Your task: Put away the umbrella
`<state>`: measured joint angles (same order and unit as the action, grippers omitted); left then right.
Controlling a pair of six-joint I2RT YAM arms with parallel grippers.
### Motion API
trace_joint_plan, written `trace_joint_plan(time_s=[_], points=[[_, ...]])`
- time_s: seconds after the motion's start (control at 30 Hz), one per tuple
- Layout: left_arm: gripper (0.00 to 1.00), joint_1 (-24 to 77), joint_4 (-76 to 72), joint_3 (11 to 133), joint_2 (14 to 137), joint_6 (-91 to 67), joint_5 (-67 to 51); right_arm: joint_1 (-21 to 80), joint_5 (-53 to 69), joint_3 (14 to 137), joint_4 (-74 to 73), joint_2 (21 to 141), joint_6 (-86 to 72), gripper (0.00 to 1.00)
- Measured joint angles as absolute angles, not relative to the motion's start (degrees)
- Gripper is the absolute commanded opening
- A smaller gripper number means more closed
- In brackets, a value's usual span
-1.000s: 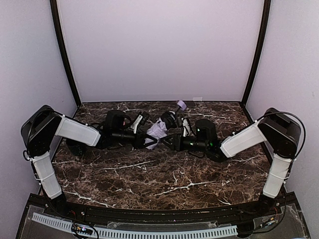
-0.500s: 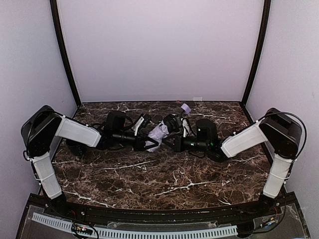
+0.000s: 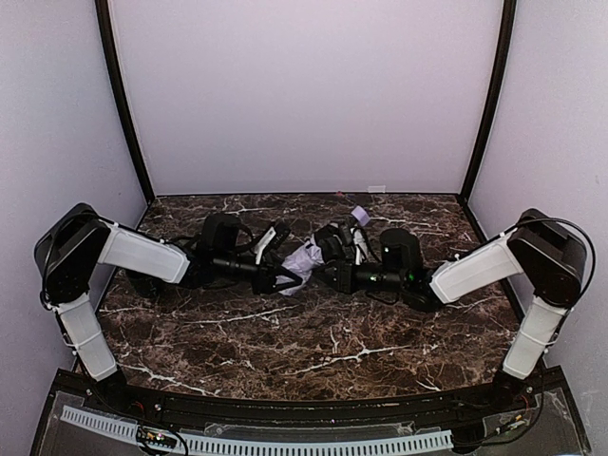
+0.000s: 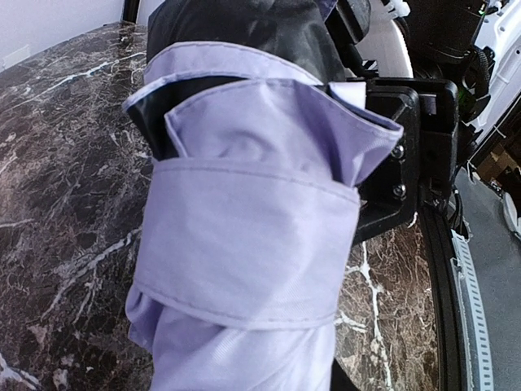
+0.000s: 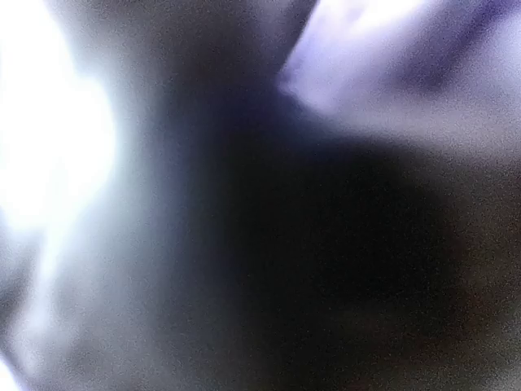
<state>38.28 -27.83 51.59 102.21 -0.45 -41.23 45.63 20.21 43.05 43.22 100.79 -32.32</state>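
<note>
**Top view.** Table (image 3: 313, 347): dark brown marble with white veins, its near edge shut off by a black rail. Plain pale walls stand on three sides of the table, with a black post (image 3: 122, 104) at each far corner. The umbrella (image 3: 304, 255) lies about the table's middle, toward its far edge. It is a crumpled lavender bundle with black parts, and its small lavender handle (image 3: 360, 215) points to the far right. My left claw (image 3: 278, 274) reaches in low from the table's left side, my right claw (image 3: 332, 273) from its right. Both meet at the bundle, tips close together.

**Left wrist.** Folded lavender fabric of the umbrella (image 4: 244, 244) fills most of the frame, black lining showing at the top. My left claw is clenched on this bundle. A black screwed block (image 4: 403, 155) presses against the fabric's right side. Veined marble of the table (image 4: 57, 163) shows at left and below the block.

**Right wrist.** Blur only: a dark mass, white glare at left, a pale lavender patch (image 5: 391, 49) at upper right. I cannot tell whether my right claw is gripping or released, in this view or from above.
</note>
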Motion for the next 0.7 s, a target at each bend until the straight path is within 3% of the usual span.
trace_joint_plan(time_s=[0.13, 0.33, 0.53, 0.7], points=[[0.0, 38.9, -27.9, 50.8, 102.1, -2.0, -42.2, 44.8, 17.4, 39.6, 41.6, 97.0, -30.7, 0.29], [0.0, 40.7, -27.1, 51.7, 101.0, 0.0, -42.2, 43.3, 15.0, 31.9, 26.1, 81.6, -22.7, 0.31], [0.0, 40.6, -25.1, 51.7, 100.5, 2.3, -42.5, 32.5, 8.9, 32.0, 12.1, 67.4, -14.9, 0.42], [0.0, 40.5, -24.7, 51.7, 100.3, 2.6, -42.6, 31.5, 12.3, 33.1, 8.6, 65.4, -10.5, 0.45]])
